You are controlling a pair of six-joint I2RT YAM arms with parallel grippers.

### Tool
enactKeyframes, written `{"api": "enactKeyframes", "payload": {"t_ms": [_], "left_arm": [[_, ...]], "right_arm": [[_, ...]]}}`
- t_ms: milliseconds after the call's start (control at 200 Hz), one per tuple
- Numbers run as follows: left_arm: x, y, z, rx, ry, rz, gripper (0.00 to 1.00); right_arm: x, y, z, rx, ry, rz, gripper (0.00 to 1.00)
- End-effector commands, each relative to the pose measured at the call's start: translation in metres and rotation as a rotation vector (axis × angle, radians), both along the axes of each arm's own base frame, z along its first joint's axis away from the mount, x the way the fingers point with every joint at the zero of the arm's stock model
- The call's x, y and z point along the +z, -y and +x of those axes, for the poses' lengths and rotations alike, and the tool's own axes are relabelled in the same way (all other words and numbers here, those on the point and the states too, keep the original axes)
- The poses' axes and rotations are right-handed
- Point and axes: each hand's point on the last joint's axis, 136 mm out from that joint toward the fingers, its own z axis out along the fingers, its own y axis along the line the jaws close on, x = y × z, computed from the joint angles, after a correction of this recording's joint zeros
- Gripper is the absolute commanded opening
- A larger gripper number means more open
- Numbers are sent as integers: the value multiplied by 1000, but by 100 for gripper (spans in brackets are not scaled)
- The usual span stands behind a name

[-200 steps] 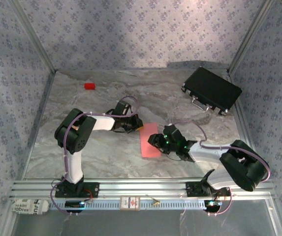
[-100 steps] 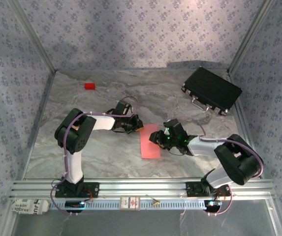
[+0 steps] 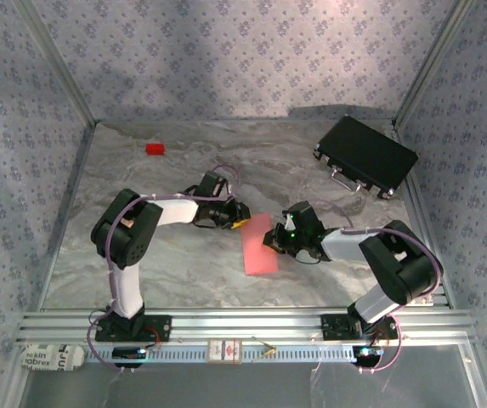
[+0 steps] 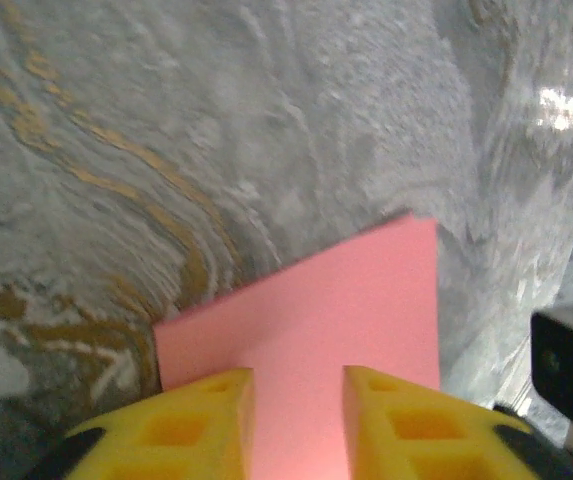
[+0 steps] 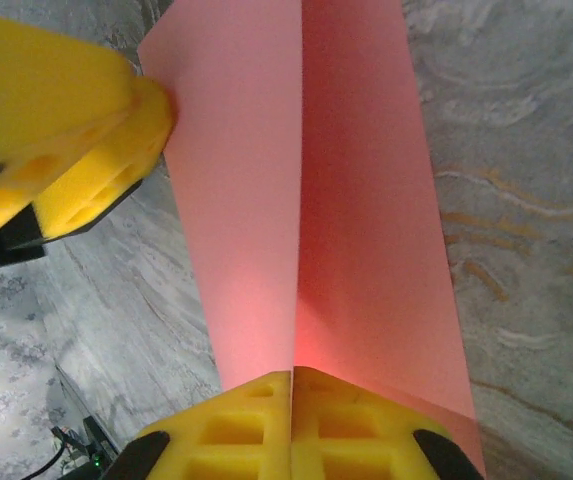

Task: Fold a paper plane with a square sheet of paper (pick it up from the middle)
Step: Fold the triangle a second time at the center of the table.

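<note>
I am reading the right gripper (image 5: 294, 425) as pinched shut on the sheet (image 5: 356, 200). Its two yellow fingers (image 5: 231, 425) are meeting with no gap, and the centre crease is running straight out ahead of them from the seam where they meet. The sheet's long axis is therefore lying dead ahead of the right fingers, with one panel falling away to each side of the crease and the right-hand panel sitting in shadow. The left gripper (image 4: 298, 420) is standing narrowly parted, with a strip of pink showing in the gap. The sheet is spreading out ahead of its fingers and ending at a corner ahead and to their right, but I cannot tell whether its pads are touching the paper. In the right wrist view, one left finger is sitting just beside the sheet's far left corner. From above, both grippers are crowding the sheet, so neither arm has any reach to make up; I am judging that the right one has the hold and the left one is free to shift. The marbled grey table (image 3: 167, 272) is lying flat under the paper. The black case (image 3: 366, 155) and the red block (image 3: 155, 149) are well apart from either set of fingers.
</note>
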Motion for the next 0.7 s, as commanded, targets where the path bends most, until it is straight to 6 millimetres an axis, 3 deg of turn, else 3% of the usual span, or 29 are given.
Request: {"api": "enactKeyframes", "payload": {"t_ms": [0,130,370,465,615,695], "left_arm": [[44,0,-1,-39,74,-3,43],[66,-5,-8,-65,126,6,53],[75,-9,-31,-112,198,-5,52],[78,-4,-42,-139,258,-33,52],[81,1,-66,-221,459,15,50],[85,6,-83,-281,616,25,50]], "right_arm": [[0,3,8,-51,-8,-8,3],[2,7,17,-131,1,3,2],[3,19,27,-255,19,8,3],[6,16,27,-236,23,21,10],[6,14,19,-166,17,0,21],[6,16,16,-132,11,-7,22]]}}
